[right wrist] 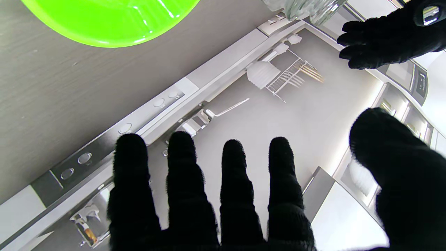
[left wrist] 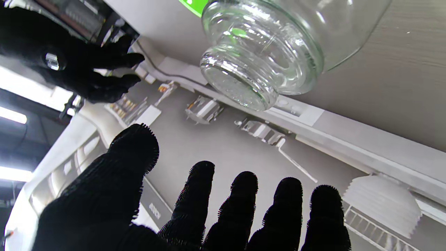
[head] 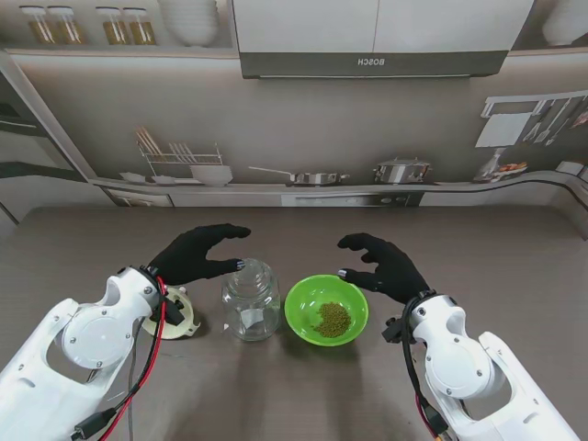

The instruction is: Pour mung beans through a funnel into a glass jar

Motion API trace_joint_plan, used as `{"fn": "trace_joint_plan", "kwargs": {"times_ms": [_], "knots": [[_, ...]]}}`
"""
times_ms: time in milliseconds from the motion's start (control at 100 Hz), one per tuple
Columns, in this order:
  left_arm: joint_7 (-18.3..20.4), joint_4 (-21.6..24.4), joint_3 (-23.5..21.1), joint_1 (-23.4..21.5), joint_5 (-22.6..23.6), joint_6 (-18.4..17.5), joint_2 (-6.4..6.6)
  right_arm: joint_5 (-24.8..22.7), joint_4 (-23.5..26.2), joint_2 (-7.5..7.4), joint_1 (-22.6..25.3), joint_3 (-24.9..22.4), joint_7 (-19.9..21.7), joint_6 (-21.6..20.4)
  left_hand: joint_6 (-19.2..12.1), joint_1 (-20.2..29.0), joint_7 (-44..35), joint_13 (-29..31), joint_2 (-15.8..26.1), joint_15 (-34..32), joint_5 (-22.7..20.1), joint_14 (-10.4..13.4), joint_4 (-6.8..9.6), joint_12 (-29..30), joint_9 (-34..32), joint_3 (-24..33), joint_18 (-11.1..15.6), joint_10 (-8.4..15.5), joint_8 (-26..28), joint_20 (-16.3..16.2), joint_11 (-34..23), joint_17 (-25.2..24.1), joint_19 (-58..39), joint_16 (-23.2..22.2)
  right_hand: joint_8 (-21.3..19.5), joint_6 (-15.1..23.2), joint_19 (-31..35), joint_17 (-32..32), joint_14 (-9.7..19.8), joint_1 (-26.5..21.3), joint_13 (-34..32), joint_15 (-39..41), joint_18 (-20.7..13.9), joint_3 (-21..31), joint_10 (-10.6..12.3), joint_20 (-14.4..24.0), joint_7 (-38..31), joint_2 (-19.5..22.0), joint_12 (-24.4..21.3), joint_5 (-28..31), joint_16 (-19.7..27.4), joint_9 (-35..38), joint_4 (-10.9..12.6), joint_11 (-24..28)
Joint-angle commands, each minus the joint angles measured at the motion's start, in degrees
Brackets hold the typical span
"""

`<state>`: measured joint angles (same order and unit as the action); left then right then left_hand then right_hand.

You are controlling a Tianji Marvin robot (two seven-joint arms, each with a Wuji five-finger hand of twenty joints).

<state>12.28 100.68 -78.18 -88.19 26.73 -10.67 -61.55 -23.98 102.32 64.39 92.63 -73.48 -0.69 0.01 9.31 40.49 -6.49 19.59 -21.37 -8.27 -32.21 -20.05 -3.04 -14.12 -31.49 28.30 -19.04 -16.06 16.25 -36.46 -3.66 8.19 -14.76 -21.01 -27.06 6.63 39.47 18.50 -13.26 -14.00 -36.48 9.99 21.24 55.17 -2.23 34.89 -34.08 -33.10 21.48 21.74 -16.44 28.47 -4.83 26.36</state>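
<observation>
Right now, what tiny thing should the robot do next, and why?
Probably bring the left hand back to the funnel and take hold of it. Both hands are open and hold nothing, the glass jar has its lid on, and the mung beans lie in the green bowl. The funnel lies beside the jar, partly under the left wrist.

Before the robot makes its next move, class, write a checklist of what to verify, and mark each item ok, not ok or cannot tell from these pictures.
1. Jar upright, mouth uncovered: not ok; the lid is on.
2. Funnel on the jar: not ok; it lies on the table to the jar's left, partly hidden under the left arm.
3. Beans in the green bowl: ok.
4. Left hand free to take the funnel: ok; open, holding nothing.
5. Right hand free for the bowl: ok; open, beside the bowl's rim.
6. Funnel spout fits the jar mouth: cannot tell.
</observation>
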Motion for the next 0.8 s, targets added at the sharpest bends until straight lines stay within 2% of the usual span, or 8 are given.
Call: {"fn": "trace_joint_plan", "kwargs": {"times_ms": [0,280,410,450,460,490,660,790], "knots": [[1.99,-0.12,0.43,1.4,0.94,0.49,0.59,0.01,0.26,0.1,0.32,-0.01,0.78,0.16,-1.74,-1.82,0.79,0.92,-2.0,-1.07,1.58,-0.24,0.29,-0.63,2.19,0.46,-0.24,0.97,-0.1,-3.07,-0.09,0.68,-1.76,-1.76,0.46,1.3,-0.71,-0.69,1.27,1.89,0.07,-0.63,-0.49,-1.18,0.79,0.93,0.81,1.07,-0.46,-0.75,-0.26,-1.19,0.85,-0.15],[8.38,-2.2,4.35,6.84,7.61,0.68,2.2,0.39,0.02,0.08,0.17,-0.17,1.08,0.29,-5.02,-3.87,0.57,2.43,-3.65,-5.94,3.94,-0.44,0.24,-2.89,3.32,0.19,-0.31,1.68,1.37,-14.22,-0.59,3.58,-6.77,-7.78,0.44,1.29,-0.73,-0.72,1.29,1.87,0.0,-0.61,-0.45,-1.19,0.74,0.97,0.82,1.12,-0.44,-0.66,-0.28,-1.12,0.87,-0.14],[10.41,-3.02,6.31,8.67,9.89,0.6,2.69,0.59,-0.03,0.06,0.15,-0.36,1.26,0.42,-6.97,-4.71,0.53,3.68,-4.24,-11.02,4.85,-0.59,0.45,-4.23,3.9,-0.46,0.71,1.29,2.52,-21.69,-0.83,1.86,-20.91,-12.8,0.43,1.31,-0.75,-0.72,1.22,1.81,-0.06,-0.59,-0.48,-1.21,0.74,0.98,0.84,1.1,-0.45,-0.59,-0.3,-1.15,0.89,-0.19],[10.92,-3.31,6.95,9.23,10.28,0.8,2.79,0.65,-0.05,0.07,0.14,-0.4,1.29,0.45,-7.29,-4.67,0.58,3.96,-4.19,-12.75,5.07,-0.95,0.46,-4.57,3.94,-0.64,1.09,0.88,2.71,-21.57,-0.9,0.39,-28.27,-14.27,0.43,1.29,-0.76,-0.74,1.22,1.82,-0.05,-0.6,-0.47,-1.22,0.73,0.98,0.86,1.13,-0.44,-0.58,-0.3,-1.12,0.89,-0.18],[11.05,-3.38,7.1,9.36,10.4,0.86,2.81,0.67,-0.05,0.07,0.13,-0.41,1.3,0.46,-7.37,-4.63,0.57,4.07,-4.2,-13.17,5.11,-1.0,0.48,-4.73,3.88,-0.68,1.12,0.79,2.82,-19.62,-0.89,-0.09,-30.96,-14.74,0.43,1.29,-0.76,-0.74,1.23,1.81,-0.09,-0.58,-0.47,-1.22,0.71,0.98,0.85,1.13,-0.45,-0.57,-0.3,-1.13,0.89,-0.18],[11.44,-3.61,7.54,9.82,10.87,0.97,2.9,0.74,-0.07,0.07,0.12,-0.42,1.31,0.47,-7.56,-4.71,0.53,4.29,-4.24,-14.42,5.13,-0.97,0.5,-4.96,3.69,-0.74,1.29,0.59,2.96,-18.17,-0.99,-0.68,-35.71,-15.66,0.42,1.39,-0.79,-0.79,1.19,1.79,-0.05,-0.6,-0.48,-1.21,0.72,0.98,0.85,1.11,-0.45,-0.54,-0.3,-1.12,0.89,-0.19],[12.68,-4.2,9.5,11.74,13.41,1.28,3.18,0.93,-0.19,0.07,-0.01,-0.39,1.43,0.55,-8.06,-5.21,0.06,6.27,-5.2,-25.63,4.52,-0.86,0.39,-8.47,1.19,0.82,2.56,-0.36,3.53,-17.88,-2.87,1.53,-54.21,-23.18,0.4,1.32,-0.81,-0.73,1.29,1.83,-0.04,-0.61,-0.37,-1.23,0.74,1.01,0.87,1.18,-0.44,-0.54,-0.31,-1.19,0.89,-0.22],[13.56,-4.19,10.36,12.42,15.35,1.79,3.36,1.12,-0.25,0.07,-0.07,-0.36,1.52,0.62,-8.18,-5.56,-0.03,7.78,-5.6,-33.52,4.2,-0.49,0.29,-12.42,-0.67,1.59,3.32,-0.71,3.64,-19.01,-4.68,4.56,-62.11,-28.1,0.39,1.36,-0.87,-0.8,1.22,1.86,-0.01,-0.63,-0.46,-1.27,0.61,1.01,0.9,1.22,-0.44,-0.54,-0.31,-1.17,0.89,-0.23]]}}
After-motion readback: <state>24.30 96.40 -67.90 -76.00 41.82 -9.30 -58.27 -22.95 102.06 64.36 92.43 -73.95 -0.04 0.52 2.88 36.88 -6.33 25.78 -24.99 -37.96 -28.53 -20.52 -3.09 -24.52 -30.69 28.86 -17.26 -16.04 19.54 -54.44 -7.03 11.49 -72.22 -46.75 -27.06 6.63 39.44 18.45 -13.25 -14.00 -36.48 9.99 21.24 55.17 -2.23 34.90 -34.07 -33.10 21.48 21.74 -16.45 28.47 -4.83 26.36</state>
